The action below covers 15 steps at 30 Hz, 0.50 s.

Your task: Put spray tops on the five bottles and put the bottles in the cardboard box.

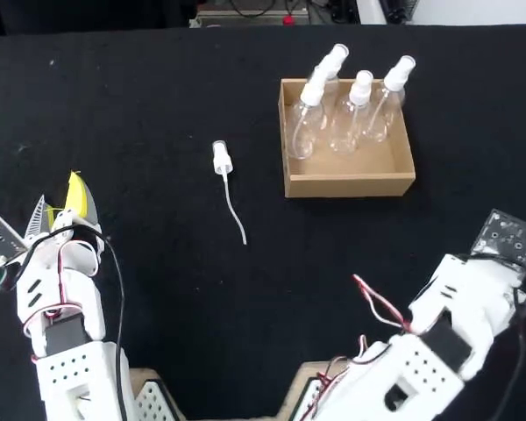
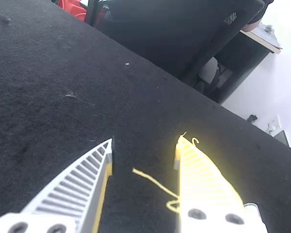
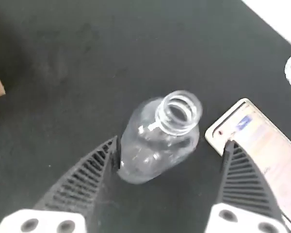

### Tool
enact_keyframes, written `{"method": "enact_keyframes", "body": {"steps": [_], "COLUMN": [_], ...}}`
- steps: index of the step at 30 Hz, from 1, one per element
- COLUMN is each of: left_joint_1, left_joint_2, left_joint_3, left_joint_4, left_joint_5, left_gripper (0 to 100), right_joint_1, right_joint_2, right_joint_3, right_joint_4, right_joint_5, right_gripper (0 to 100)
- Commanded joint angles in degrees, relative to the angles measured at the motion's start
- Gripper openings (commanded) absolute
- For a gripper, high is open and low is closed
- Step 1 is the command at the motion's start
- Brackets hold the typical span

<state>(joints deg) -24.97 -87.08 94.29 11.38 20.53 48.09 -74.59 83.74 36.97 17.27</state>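
So, four bottles (image 1: 346,123) boxed, one uncapped bottle (image 3: 155,141), one spray top (image 1: 222,160)

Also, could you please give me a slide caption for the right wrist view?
Uncapped bottle framed between the fingers of the open right hand, on the black table.

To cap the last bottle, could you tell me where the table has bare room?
Free: cloth between spray top and left claw; cloth between cardboard box and right arm. Crowded: the box's far half, four bottles.
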Motion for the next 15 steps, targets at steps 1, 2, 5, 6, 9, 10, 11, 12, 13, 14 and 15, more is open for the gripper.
{"method": "enact_keyframes", "body": {"steps": [1,2,5,6,9,10,11,12,13,14,15], "left_joint_1": [0.57,0.57,0.66,0.66,0.66,0.66,0.66,0.66,0.66,0.66,0.66], "left_joint_2": [-0.62,-0.62,-0.62,-0.62,-0.62,-0.62,-0.62,-0.62,-0.62,-0.62,-0.62], "left_joint_3": [-0.57,-0.57,-0.57,-0.57,-0.57,-0.57,-0.57,-0.57,-0.57,-0.57,-0.57], "left_joint_4": [-1.14,-1.14,-1.14,-1.14,-1.14,-1.14,-1.14,-1.14,-1.14,-1.14,-1.14], "left_joint_5": [0.09,0.09,0.09,0.09,0.09,0.09,0.09,0.09,0.09,0.09,0.09], "left_gripper": [20,20,20,20,20,20,20,20,20,20,20], "right_joint_1": [-0.26,-0.26,-0.26,-0.18,-0.09,-0.44,-0.44,-0.44,-0.44,-0.44,-0.44], "right_joint_2": [6.02,7.25,9.27,9.63,10.15,10.24,10.24,10.24,10.24,10.24,10.24], "right_joint_3": [-3.91,-3.91,-3.91,-3.82,-2.86,-1.89,-0.75,0.48,1.63,2.68,3.65], "right_joint_4": [-2.81,-2.9,-4.31,-5.36,-9.85,-11.78,-13.45,-15.12,-16.79,-18.2,-19.52], "right_joint_5": [0.44,0.44,0.44,0.44,0.26,0.35,0.35,0.35,0.35,0.35,0.35], "right_gripper": [31.1,31.1,31.1,31.1,31.1,31.1,31.1,31.1,31.1,31.1,31.0]}}
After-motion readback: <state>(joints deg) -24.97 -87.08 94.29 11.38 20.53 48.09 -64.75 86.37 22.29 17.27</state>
